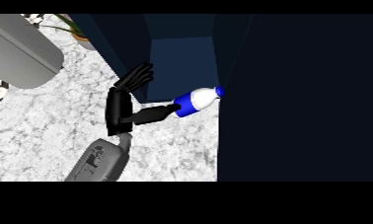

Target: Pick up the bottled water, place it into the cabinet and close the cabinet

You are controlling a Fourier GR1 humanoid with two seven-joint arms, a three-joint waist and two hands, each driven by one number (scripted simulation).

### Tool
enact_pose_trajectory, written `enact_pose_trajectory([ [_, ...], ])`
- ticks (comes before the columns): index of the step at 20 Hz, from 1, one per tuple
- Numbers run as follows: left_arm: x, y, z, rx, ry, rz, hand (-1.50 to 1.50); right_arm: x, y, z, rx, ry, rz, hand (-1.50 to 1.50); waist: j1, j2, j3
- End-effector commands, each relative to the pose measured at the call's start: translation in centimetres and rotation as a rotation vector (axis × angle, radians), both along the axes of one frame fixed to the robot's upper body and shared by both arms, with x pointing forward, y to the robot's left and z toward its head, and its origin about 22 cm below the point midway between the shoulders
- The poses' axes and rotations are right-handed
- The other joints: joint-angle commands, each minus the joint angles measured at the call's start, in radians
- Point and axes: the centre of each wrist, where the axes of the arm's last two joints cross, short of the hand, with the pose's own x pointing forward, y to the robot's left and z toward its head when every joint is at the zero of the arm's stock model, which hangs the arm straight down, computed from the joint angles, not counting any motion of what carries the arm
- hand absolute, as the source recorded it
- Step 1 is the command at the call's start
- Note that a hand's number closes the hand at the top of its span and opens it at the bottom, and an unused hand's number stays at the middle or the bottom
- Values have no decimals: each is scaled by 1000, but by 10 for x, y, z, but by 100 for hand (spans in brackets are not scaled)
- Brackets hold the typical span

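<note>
The left hand (121, 103) shows left of centre in the head view, its grey forearm (100, 161) coming up from the lower edge over the white marbled table (51, 119). Its fingers (138, 76) are straight and close together, pointing up and to the right, with their tips against the left wall of the dark blue cabinet (116, 45). The thumb (154, 114) sticks out sideways to the right, away from the fingers, and its tip meets the bottom end of the bottled water (195, 100). Nothing is curled round the bottle; only the thumb touches it.

The bottled water is tilted, its base low and to the left at the thumb, its cap (219, 91) high and to the right. It is white with a blue label band. It sits at the mouth of the cabinet, just below the lighter blue inside (182, 60), and the cap touches the edge of the large dark panel (306, 99) that fills the right side of the view. Whether the bottle rests on the table or on the cabinet's floor cannot be told.

At upper left, well apart from the hand, lie a rounded grey object (25, 55) and a potted plant (75, 31).
</note>
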Motion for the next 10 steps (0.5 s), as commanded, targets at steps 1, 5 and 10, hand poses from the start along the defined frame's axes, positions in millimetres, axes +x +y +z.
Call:
enact_pose_trajectory([
  [1,14,-64,44,-112,-137,-243,-150,-10,10,14,1,-12,-6,-150,-6,-3,3],
  [5,-7,-71,23,-182,-141,-280,-150,-16,23,33,16,-12,-45,-150,36,-2,4],
  [10,-37,-81,10,-226,-156,-320,-150,-18,21,37,0,-19,-46,-150,53,-3,4],
])
